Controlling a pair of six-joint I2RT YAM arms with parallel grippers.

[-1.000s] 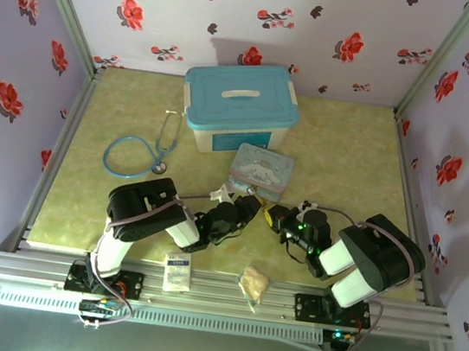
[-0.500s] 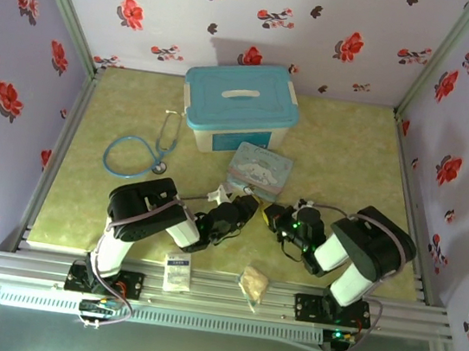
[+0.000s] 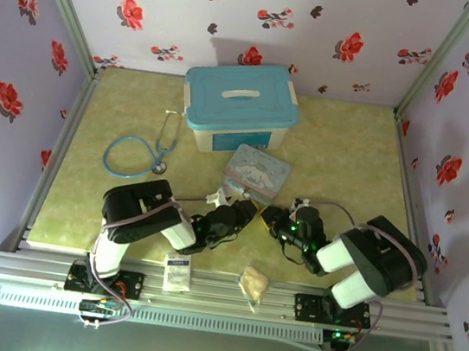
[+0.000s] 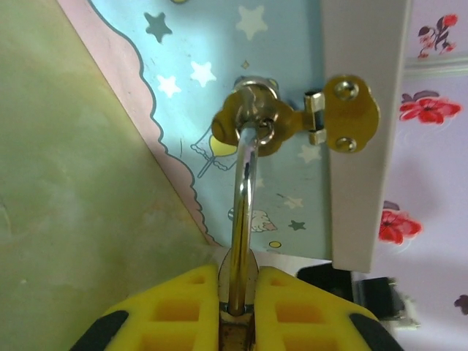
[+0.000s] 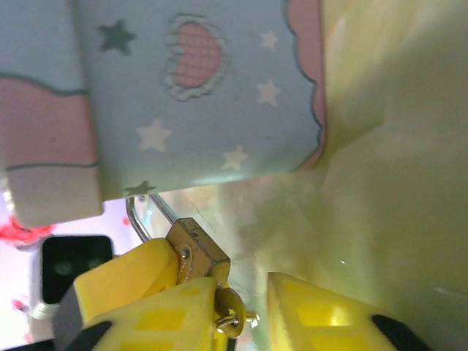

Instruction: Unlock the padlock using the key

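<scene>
Left wrist: left gripper [image 4: 238, 287] pinching padlock [image 4: 243, 183] at shackle base, steadying it on hasp [image 4: 292, 126] of cartoon tin [image 4: 219, 44]. Right gripper [image 5: 241, 294] slightly spread around key [image 5: 231, 311] under lock body, probably regripping.

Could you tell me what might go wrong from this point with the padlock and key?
1. The right gripper has its jaws apart beside the key at the padlock; the key could slip out and fall.
2. The left gripper clamps the padlock, whose shackle is threaded through the hasp of the tin; pulling may drag it.
</scene>
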